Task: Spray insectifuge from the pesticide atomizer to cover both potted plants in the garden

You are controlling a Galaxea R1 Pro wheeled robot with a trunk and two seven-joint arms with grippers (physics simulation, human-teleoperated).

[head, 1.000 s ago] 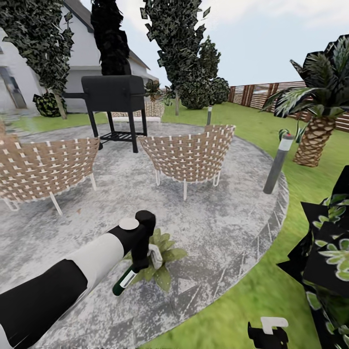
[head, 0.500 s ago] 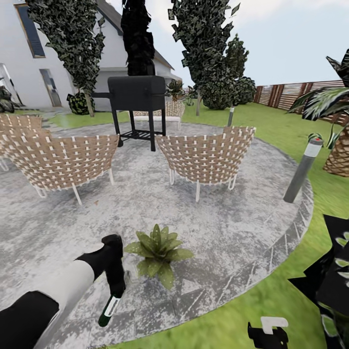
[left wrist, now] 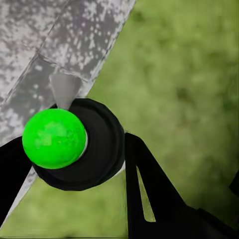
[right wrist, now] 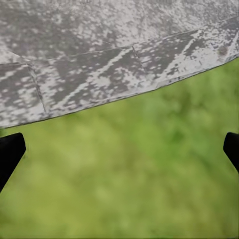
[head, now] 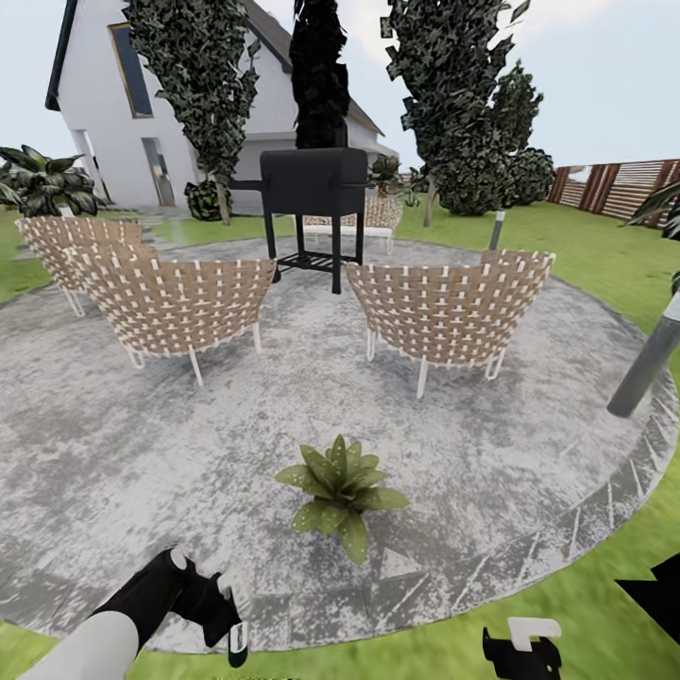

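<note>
Round grey patio (head: 529, 397) with lawn (head: 586, 604) at its edge is lying under both arms; wicker chairs (head: 444, 307) and a black grill (head: 314, 194) are standing well beyond your reach.

Left hand (head: 222, 619): you are holding the pesticide atomizer (head: 237, 640) in it, fingers closed on the bottle's body, bottle hanging below the hand with its dark end down. In the left wrist view the atomizer's (left wrist: 74, 144) dark round end with the bright green mark is sitting between the two black fingers (left wrist: 149, 189), over the seam where paving meets grass.

Right hand (head: 521, 652): it is hanging low over the grass just off the patio rim, holding nothing; in the right wrist view its fingertips (right wrist: 10, 152) are standing wide apart at the picture's edges.

Potted plant (head: 340, 486): one rosette is sitting on the paving ahead of the left hand and toward the right-hand side, apart from the bottle. Its pot is hidden under the leaves. Another leafy plant is standing at the far left, beyond the chairs.

Handling judgement: the bottle is looking light, rigid and smooth-sided, so it may be prone to twisting or slipping in a two-finger pinch. You are best keeping the grip mid-body, leaving the nozzle end free, and swinging slowly while bringing it over the rosette.
</note>
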